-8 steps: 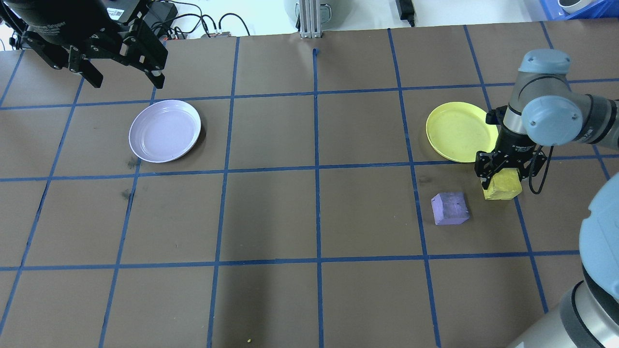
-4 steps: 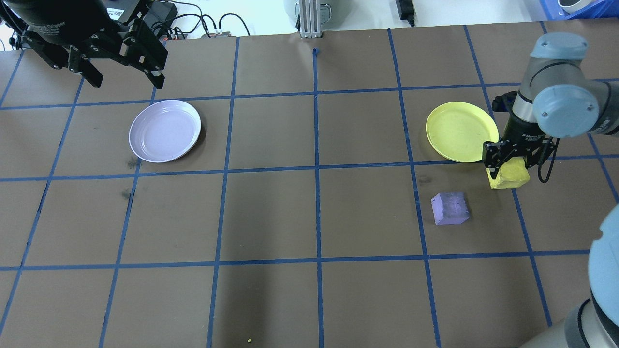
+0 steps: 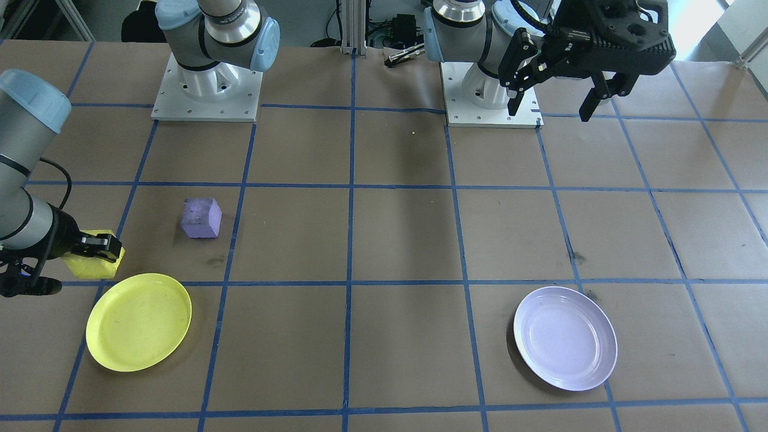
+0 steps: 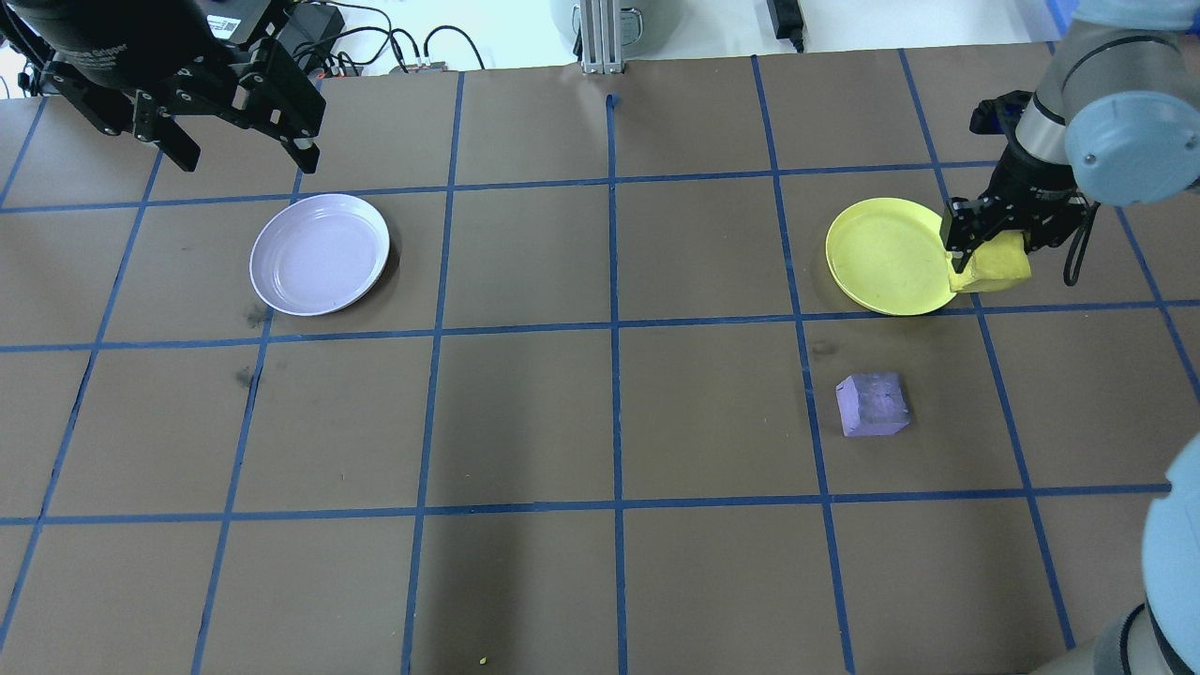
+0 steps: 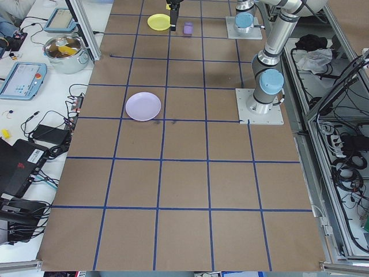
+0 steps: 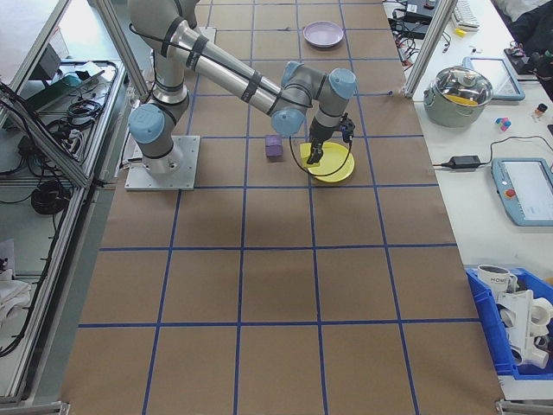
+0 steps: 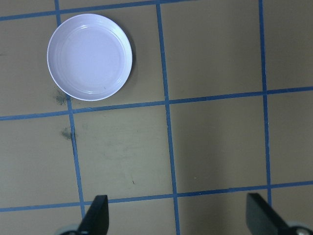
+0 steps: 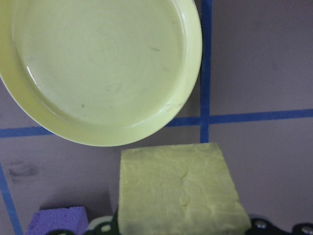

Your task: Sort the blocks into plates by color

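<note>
My right gripper [image 4: 984, 251] is shut on the yellow block [image 4: 996, 267], holding it off the table at the right rim of the yellow plate [image 4: 886, 255]. The right wrist view shows the yellow block [image 8: 178, 191] just short of the yellow plate [image 8: 98, 63]. The purple block [image 4: 873, 404] lies on the table nearer the robot, clear of both plates. The lavender plate [image 4: 320, 253] sits bare on the left half. My left gripper [image 4: 246, 155] hangs open high beyond it, with nothing between its fingers [image 7: 95, 218].
Cables and an aluminium post [image 4: 600, 37] lie past the table's far edge. Both arm bases [image 3: 207, 90] [image 3: 492, 99] are bolted at the robot's side. A pot [image 6: 465, 89] and a blue bin [image 6: 514, 324] stand on a side bench.
My right gripper has carried the yellow block away from the robot, from beside the purple block to the yellow plate's right rim. The left arm has not moved.
</note>
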`<control>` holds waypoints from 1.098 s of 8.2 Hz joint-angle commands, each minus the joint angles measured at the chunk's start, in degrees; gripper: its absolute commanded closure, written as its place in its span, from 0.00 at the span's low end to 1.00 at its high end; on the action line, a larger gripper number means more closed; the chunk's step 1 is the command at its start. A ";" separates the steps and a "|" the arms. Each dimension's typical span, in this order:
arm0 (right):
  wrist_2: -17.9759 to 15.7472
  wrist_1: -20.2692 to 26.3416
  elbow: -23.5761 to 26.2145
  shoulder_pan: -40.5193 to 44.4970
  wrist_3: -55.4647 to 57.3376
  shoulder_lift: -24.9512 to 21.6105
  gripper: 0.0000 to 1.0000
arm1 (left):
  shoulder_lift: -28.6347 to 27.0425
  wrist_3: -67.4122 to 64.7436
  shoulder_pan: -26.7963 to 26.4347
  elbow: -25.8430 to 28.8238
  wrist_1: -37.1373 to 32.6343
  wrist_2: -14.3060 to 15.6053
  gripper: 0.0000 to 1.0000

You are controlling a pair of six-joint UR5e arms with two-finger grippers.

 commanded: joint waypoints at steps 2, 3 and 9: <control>1.92 -2.28 -6.49 3.25 -1.51 5.76 1.00 | -0.09 -0.07 0.00 0.00 0.02 0.05 0.00; 1.92 -4.21 -6.68 3.34 -3.18 6.91 1.00 | -0.09 -0.07 0.00 0.00 0.02 0.05 0.00; 2.19 -6.87 -6.59 5.19 -2.76 11.50 0.00 | -0.09 -0.07 0.00 0.00 0.02 0.05 0.00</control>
